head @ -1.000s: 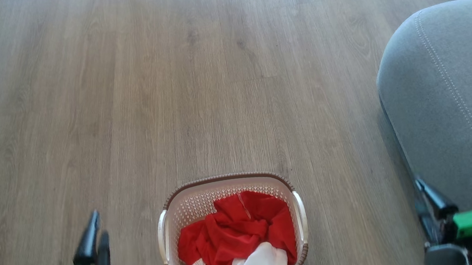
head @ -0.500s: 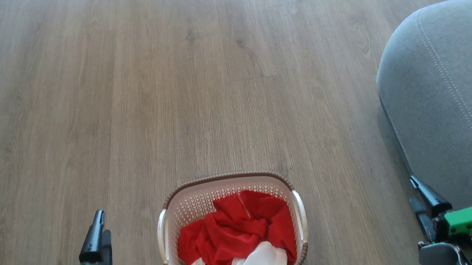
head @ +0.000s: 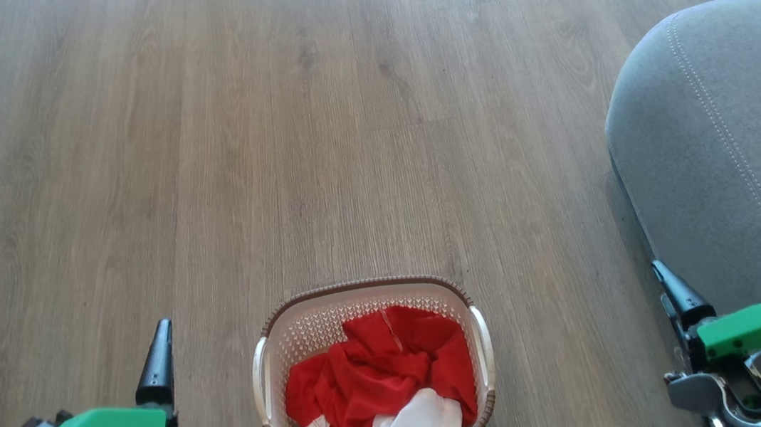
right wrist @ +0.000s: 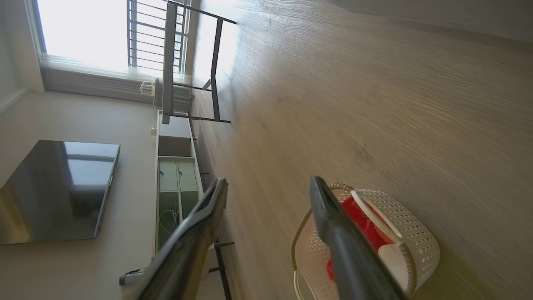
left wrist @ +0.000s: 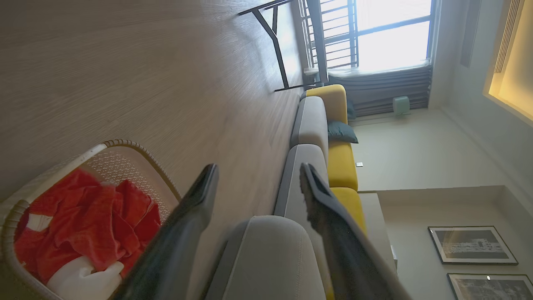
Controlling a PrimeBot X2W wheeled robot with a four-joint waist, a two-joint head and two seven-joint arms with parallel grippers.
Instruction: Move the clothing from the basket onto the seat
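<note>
Clothing lies heaped in the basket, between your left fingers and right fingers, both pairs spread apart, empty. Lower one pair onto the heap's crest and pinch deep; the seat stands just beside the right fingers.

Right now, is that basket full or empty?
Partly full: crumpled red clothing and a white cloth lie inside the basket, below its rim.
</note>
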